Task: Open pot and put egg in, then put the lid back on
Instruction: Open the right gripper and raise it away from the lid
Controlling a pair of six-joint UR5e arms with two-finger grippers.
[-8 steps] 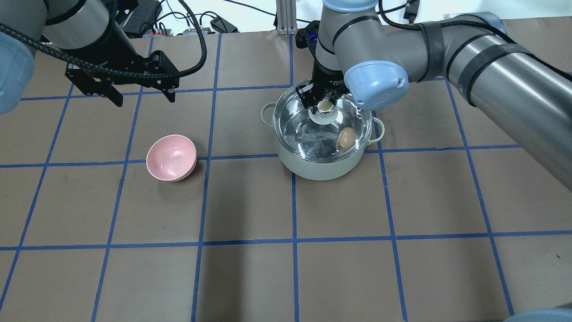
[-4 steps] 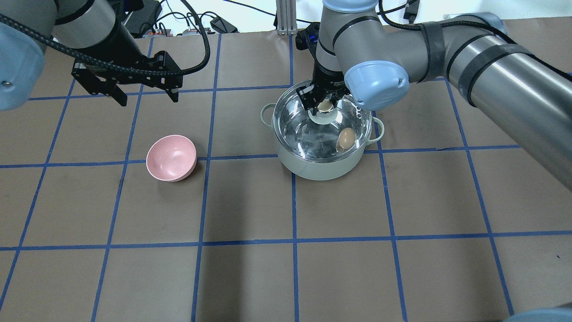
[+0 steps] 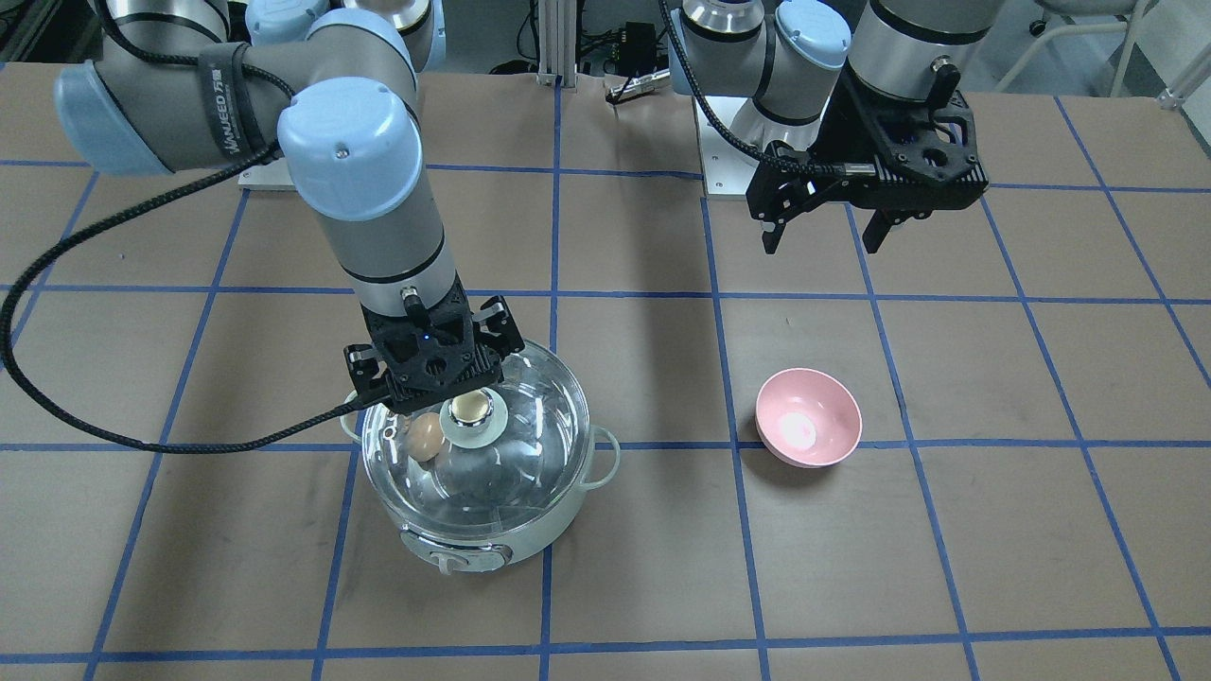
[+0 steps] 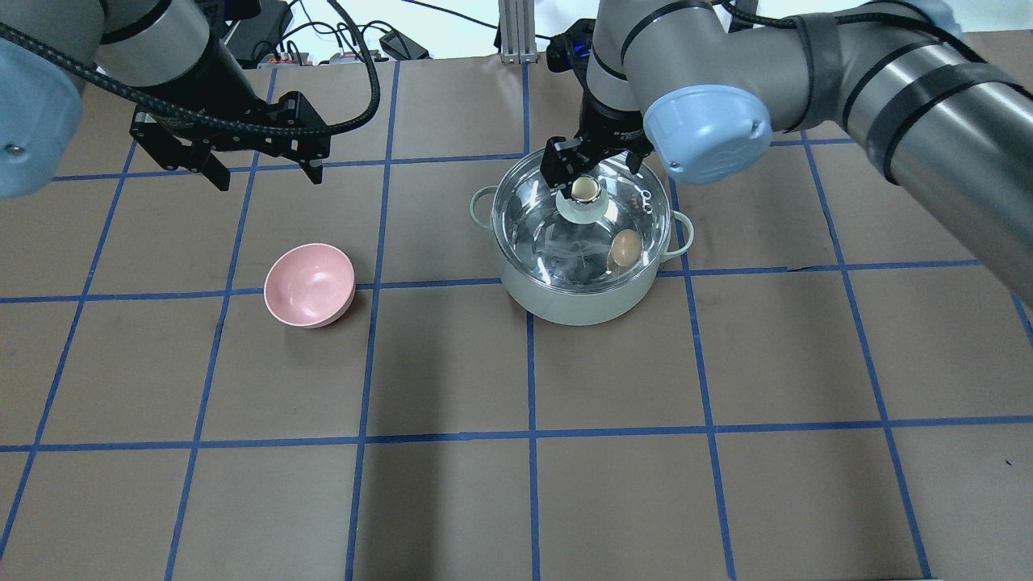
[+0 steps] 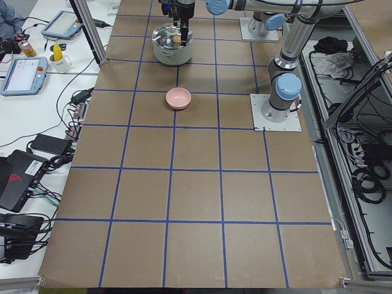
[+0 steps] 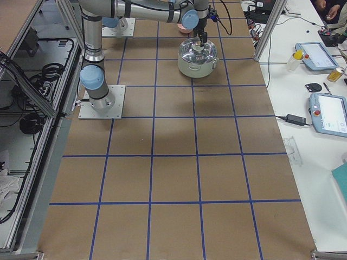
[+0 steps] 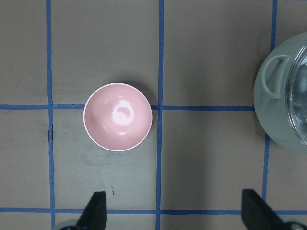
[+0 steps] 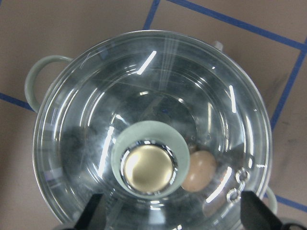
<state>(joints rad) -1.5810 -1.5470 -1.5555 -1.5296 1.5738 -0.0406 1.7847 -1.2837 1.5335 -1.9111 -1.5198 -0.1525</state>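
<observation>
Seen from overhead, the left tool (image 4: 266,179) hangs over the counter (image 4: 452,500) in the upper left of the frame. Its two fingers are spread wide with nothing between them. The left wrist view confirms this: both fingertips sit far apart at the bottom edge with bare counter between them.

Below and a little right of it, in the left-centre of the frame, a small pink bowl (image 4: 309,284) stands alone on the counter, well apart from everything else.

Right of centre stands the pot (image 4: 577,307), its pale body upright and a loop handle showing on each side. The lid (image 4: 549,234) rests on the pot's rim and covers the whole opening, with its cream-topped knob (image 4: 584,190) at the centre of the glass.

The egg (image 4: 625,248) lies inside the pot, visible through the glass just right of the knob and lower in the frame.

The right tool (image 4: 583,171) hovers directly above the knob, at the pot's upper edge in the frame. It is released: in the right wrist view its fingertips stand wide apart at the bottom corners, clear of the knob.
</observation>
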